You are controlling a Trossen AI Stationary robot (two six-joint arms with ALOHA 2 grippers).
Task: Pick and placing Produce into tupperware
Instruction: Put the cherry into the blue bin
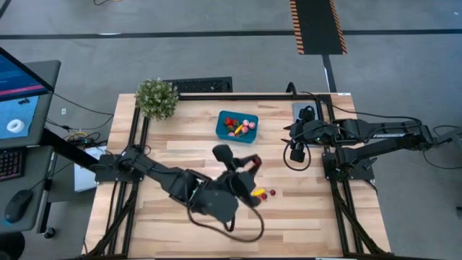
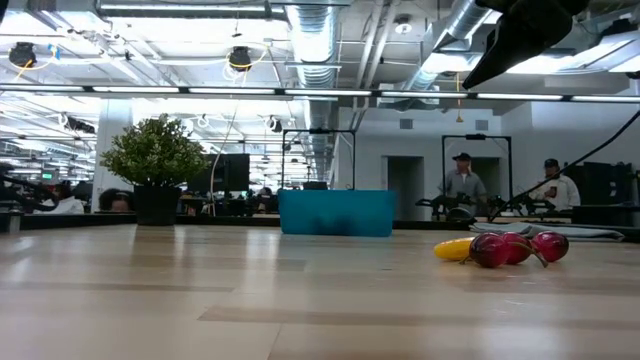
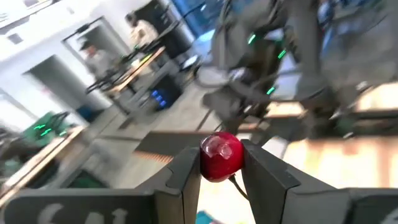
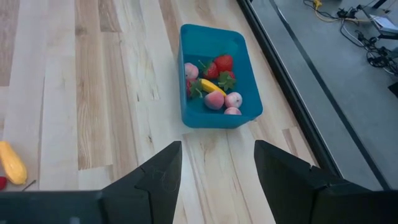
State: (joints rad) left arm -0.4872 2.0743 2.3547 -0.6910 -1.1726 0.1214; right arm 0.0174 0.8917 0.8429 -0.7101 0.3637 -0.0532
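Pinched in the left end effector, a cherry should travel level above the tupperware before release; right end effector waits spread.

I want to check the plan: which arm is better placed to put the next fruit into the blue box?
The left. Its tool already holds a red cherry above the table, not far from the blue box. The right tool is open and empty, waiting by the table's right edge.

teal tupperware, dark red cherry
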